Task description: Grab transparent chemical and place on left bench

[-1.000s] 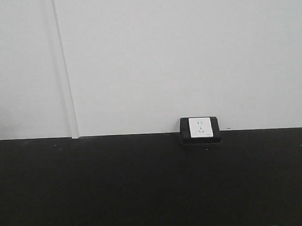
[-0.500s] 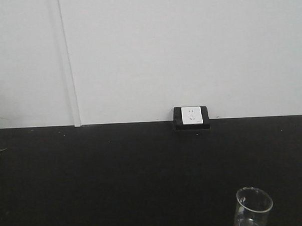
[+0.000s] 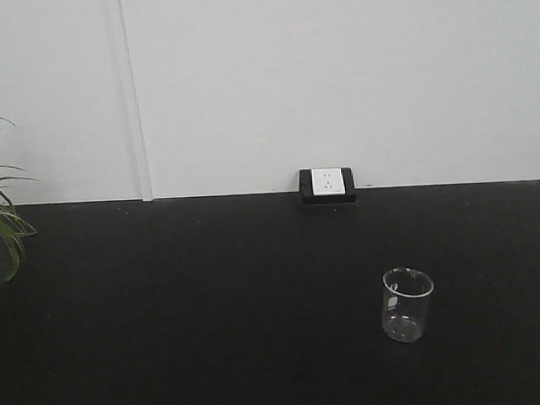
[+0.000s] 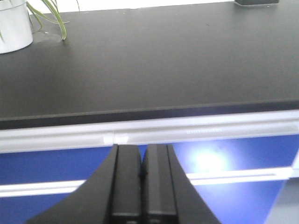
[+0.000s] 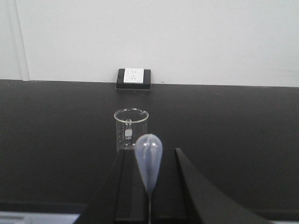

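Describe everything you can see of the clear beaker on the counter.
The beaker is small, clear glass, with a pour spout on its rim, a white marking patch and graduations. It looks empty. It stands upright on the black counter, nearer the camera than the wall socket and to its right, nothing else touching it.

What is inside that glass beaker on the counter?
The beaker looks empty; the black counter shows through its clear walls. Colourless liquid at the bottom cannot be ruled out.

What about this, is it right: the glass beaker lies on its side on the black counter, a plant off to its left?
No. The glass beaker stands upright on the black counter, a plant off to its left; the front-facing view shows it.
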